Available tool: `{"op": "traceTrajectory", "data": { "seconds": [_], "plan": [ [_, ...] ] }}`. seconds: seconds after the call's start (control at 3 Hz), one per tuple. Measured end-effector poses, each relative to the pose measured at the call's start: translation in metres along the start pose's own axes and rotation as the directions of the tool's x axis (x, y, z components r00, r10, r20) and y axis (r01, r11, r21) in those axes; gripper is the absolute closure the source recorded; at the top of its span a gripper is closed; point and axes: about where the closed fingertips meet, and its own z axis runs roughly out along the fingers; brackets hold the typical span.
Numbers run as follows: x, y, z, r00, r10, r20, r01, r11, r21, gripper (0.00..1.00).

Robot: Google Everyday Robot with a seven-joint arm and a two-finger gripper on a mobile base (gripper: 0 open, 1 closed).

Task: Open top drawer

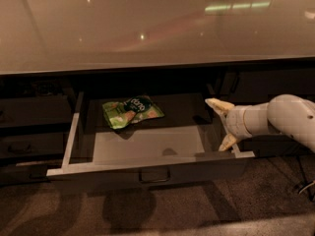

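The wide dark grey top drawer (197,168) stands pulled out below the glossy beige table (147,28). A green crinkled snack bag (132,111) lies on its floor, rear left. My cream tool (224,124) sits at the right rail, fingers spread, gripping nothing.

top drawer (98,171) open, packet (132,111) inside, tool (223,124) seemingly spread at its right edge

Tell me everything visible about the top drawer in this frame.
The top drawer stands pulled well out from under the counter: dark grey front with a small rectangular handle at its centre, pale grey side rails, flat grey floor. A green snack bag lies at its back left. The pincer, open, sits by its right rail.
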Motion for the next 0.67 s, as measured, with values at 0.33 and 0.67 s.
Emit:
{"op": "traceTrajectory", "data": {
  "seconds": [0.33, 0.67],
  "plan": [
    [-0.0049, 0.0405, -0.0207, 0.998, -0.053, -0.033, 0.052, 0.9985, -0.019, 0.00],
    [-0.0080, 0.0388, -0.0189, 0.998, -0.053, -0.033, 0.052, 0.9985, -0.019, 0.00]
  ]
}}
